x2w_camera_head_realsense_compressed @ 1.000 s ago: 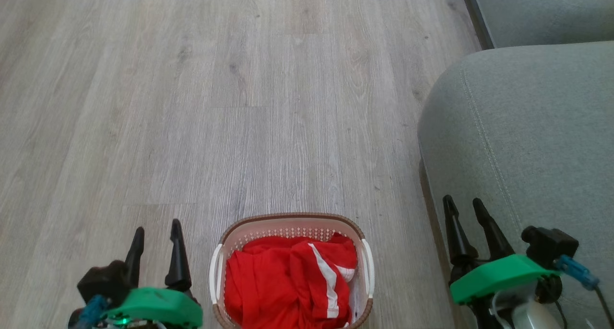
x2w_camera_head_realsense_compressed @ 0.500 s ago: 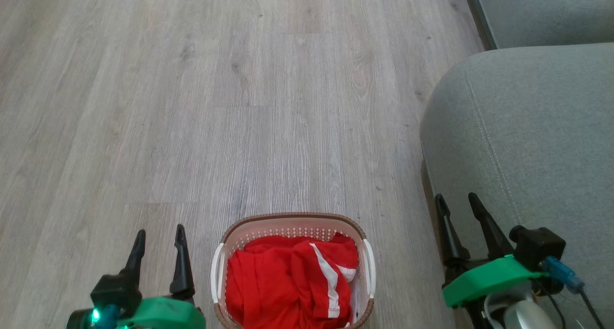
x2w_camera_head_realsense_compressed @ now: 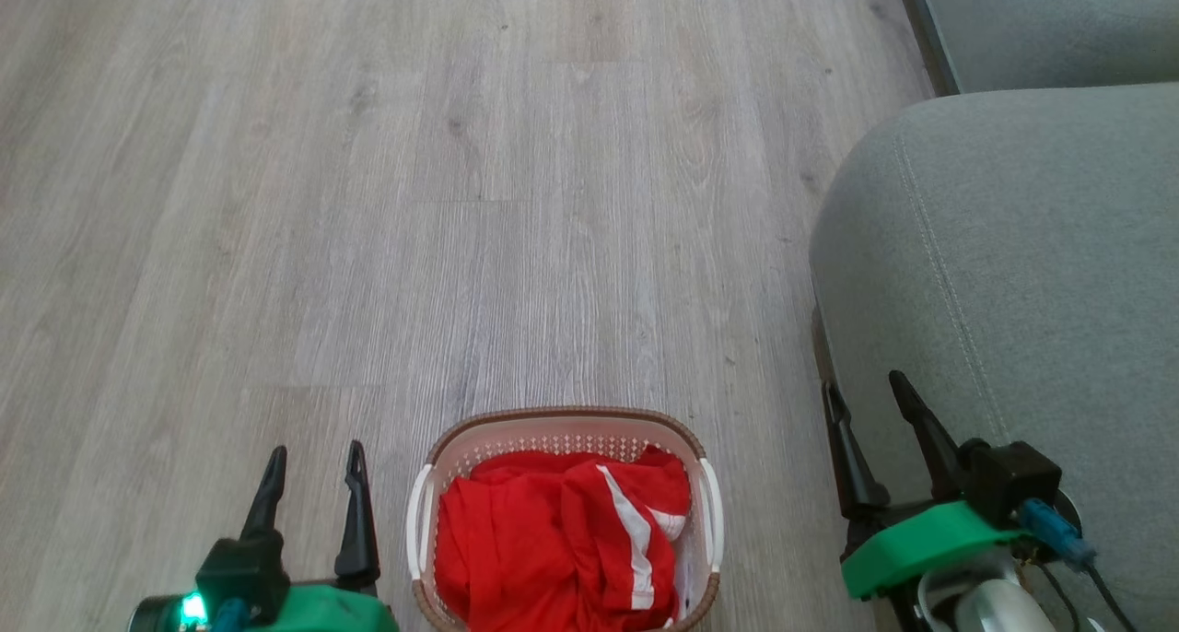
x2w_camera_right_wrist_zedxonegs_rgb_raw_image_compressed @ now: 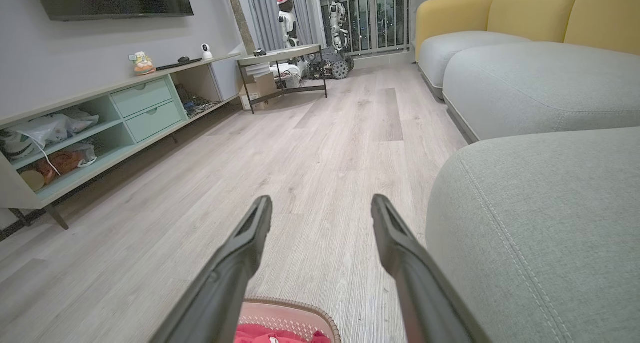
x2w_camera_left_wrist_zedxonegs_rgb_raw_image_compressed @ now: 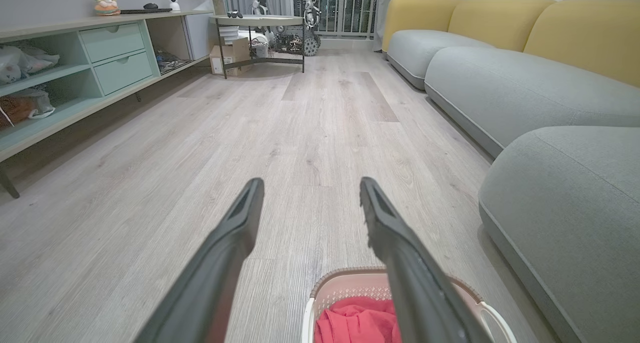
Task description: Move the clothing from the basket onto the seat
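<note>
A small rounded-rectangular pink plastic basket (x2w_camera_head_realsense_compressed: pixel 562 414) with perforated sides, a brown woven-look rim and two white handles stands on the pale grey wood-plank floor (x2w_camera_head_realsense_compressed: pixel 461 199), at the bottom middle of the head view. The bright red mesh clothing (x2w_camera_head_realsense_compressed: pixel 534 549) with white stripes lies crumpled inside it, heaped to about the level of the rim, and none of it hangs over the edge. To the robot's right of the basket, with a strip of bare floor between them, is the large grey-green fabric seat (x2w_camera_head_realsense_compressed: pixel 1032 245), a sofa cushion with a rounded corner and a stitched seam; nothing lies on the part that shows. A second cushion (x2w_camera_head_realsense_compressed: pixel 1059 24) of the same fabric sits beyond it. The left gripper (x2w_camera_head_realsense_compressed: pixel 316 448) is just beside the basket's left handle without touching it, its two long dark fingers parted and empty. In its wrist view bare floor shows between the fingers, and the basket with the red cloth lies low behind the right-hand finger. The right gripper (x2w_camera_head_realsense_compressed: pixel 863 380) is by the seat's near-left edge, between the basket and the seat, fingers likewise spread with nothing between them. Its wrist view shows the basket rim at the bottom edge. How high either gripper hangs over the floor cannot be told.
</note>
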